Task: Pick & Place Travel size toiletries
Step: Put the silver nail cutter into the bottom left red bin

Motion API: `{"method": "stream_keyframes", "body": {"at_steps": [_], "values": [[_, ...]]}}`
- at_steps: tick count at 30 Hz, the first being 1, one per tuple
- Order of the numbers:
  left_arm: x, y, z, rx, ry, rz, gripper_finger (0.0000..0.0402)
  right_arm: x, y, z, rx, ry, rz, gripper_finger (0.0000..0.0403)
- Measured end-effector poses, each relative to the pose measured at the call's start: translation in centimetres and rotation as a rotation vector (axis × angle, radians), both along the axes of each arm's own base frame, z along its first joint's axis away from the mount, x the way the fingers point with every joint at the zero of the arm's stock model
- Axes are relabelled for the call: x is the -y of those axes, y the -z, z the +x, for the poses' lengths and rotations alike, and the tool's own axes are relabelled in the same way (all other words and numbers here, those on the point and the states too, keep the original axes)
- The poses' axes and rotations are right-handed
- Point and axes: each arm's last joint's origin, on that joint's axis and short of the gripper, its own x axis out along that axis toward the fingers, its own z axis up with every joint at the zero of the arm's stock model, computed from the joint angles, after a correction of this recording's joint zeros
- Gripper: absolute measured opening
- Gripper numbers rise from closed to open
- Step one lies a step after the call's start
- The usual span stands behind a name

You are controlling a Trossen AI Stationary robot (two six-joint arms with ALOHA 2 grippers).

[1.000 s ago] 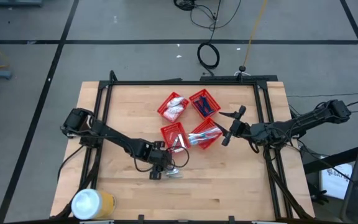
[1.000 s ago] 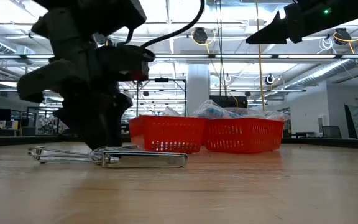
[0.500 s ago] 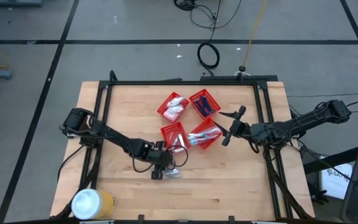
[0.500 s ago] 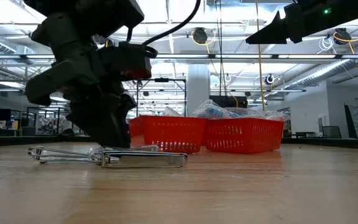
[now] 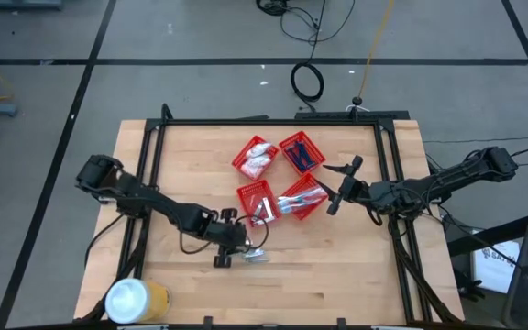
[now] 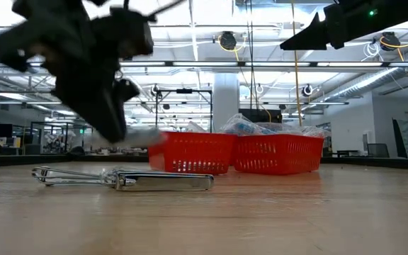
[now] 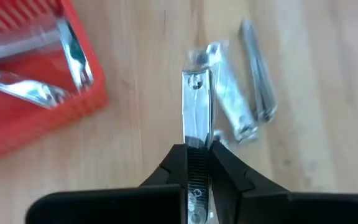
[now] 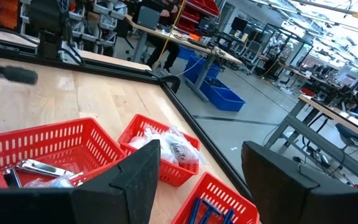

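Our left gripper (image 7: 197,163) pinches a nail clipper (image 7: 197,118), lifted at table centre's seven o'clock; three more (image 7: 241,102) remain. Baskets (image 5: 280,176) partly filled. Right gripper (image 8: 201,165) waits spread at three o'clock.

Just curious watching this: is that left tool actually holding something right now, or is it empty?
Holding. The left tool is shut on a shiny nail clipper, lifted above the table; three more clippers lie below.
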Motion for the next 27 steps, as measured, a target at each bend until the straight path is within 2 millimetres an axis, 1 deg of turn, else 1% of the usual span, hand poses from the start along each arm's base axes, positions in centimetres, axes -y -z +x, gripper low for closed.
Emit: {"method": "stream_keyframes", "body": {"at_steps": [6,8,10,12,16,19,24,27], "values": [[0.9,-3.0,-0.7,0.162,0.002,0.053,0.0027,0.0,0.0,0.0,0.000,0.000,-0.001,0.0212],[0.9,-3.8,-0.8,0.217,-0.039,0.086,0.0038,0.0,0.0,0.0,0.000,0.000,0.000,0.0212],[0.6,-4.4,-0.9,0.254,-0.123,0.095,0.0044,0.0,0.0,0.0,0.001,0.000,0.001,0.0212],[0.0,-4.9,-0.7,0.287,-0.219,0.075,0.0043,0.0,0.0,0.0,0.000,0.000,0.000,0.0212],[-1.9,-5.1,0.0,0.312,-0.401,-0.008,0.0027,0.0,0.0,0.0,0.002,0.000,0.001,0.0212],[-3.4,-5.3,0.6,0.333,-0.508,-0.067,0.0024,0.0,0.0,0.0,0.006,0.000,0.002,0.0212],[-5.4,-5.1,1.1,0.329,-0.596,-0.093,0.0046,0.0,-0.1,0.0,0.007,0.000,0.003,0.0212],[-6.3,-5.2,1.2,0.332,-0.630,-0.099,0.0049,0.0,-0.1,0.0,0.007,0.000,0.003,0.0212]]}}
